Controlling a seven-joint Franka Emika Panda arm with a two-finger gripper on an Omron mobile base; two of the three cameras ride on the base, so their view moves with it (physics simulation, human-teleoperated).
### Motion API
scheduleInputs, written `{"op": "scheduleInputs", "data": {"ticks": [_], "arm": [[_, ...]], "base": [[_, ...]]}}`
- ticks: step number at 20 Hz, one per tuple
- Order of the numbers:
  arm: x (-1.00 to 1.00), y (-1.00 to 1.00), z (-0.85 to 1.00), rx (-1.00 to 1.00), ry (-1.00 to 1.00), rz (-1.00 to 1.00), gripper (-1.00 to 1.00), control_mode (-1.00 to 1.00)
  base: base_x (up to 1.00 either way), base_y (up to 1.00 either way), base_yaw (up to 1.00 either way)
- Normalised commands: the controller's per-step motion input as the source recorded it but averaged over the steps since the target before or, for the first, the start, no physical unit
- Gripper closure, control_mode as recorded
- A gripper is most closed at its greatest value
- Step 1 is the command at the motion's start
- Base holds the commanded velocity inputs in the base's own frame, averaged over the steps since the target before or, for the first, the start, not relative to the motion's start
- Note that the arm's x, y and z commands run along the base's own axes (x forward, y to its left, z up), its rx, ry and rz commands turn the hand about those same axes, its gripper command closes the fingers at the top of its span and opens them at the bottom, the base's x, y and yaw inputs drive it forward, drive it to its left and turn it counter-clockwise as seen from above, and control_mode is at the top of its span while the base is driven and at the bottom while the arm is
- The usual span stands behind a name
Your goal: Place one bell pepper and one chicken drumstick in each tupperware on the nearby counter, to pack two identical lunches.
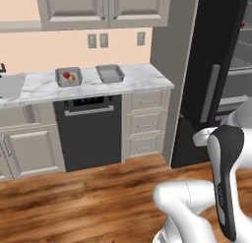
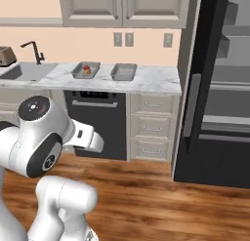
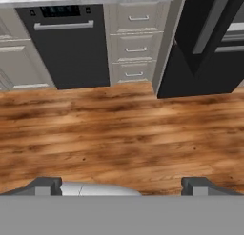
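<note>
— Jaws stood spread wide on the gripper [image 3: 122,186], holding nothing, over the wooden floor [image 3: 119,134]. And the food?

— One red bell pepper [image 1: 66,75] and a golden chicken drumstick [image 1: 72,78] lay together in the left tupperware [image 1: 68,76]; the right tupperware [image 1: 110,73] sat just beside it on the marble counter [image 1: 142,79], above the dishwasher [image 1: 89,131], near the sink [image 2: 24,71].
</note>
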Motion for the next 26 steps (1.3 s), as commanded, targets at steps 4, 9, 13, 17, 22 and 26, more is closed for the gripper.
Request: {"op": "scheduleInputs", "data": {"ticks": [4,9,13,17,22,26], "arm": [[0.00,0.00,0.00,0.00,0.00,0.00,-1.00,1.00],[0.00,0.00,0.00,0.00,0.00,0.00,-1.00,1.00],[0.00,0.00,0.00,0.00,0.00,0.00,-1.00,1.00],[0.00,0.00,0.00,0.00,0.00,0.00,-1.00,1.00],[0.00,0.00,0.00,0.00,0.00,0.00,-1.00,1.00],[0.00,0.00,0.00,0.00,0.00,0.00,-1.00,1.00]], "base": [[-0.05,-0.90,-0.04],[0.00,-1.00,-0.08],[0.00,-0.96,-0.19],[0.00,-0.83,-0.26],[0.00,-0.68,-0.31],[0.11,-0.54,-0.37]]}}
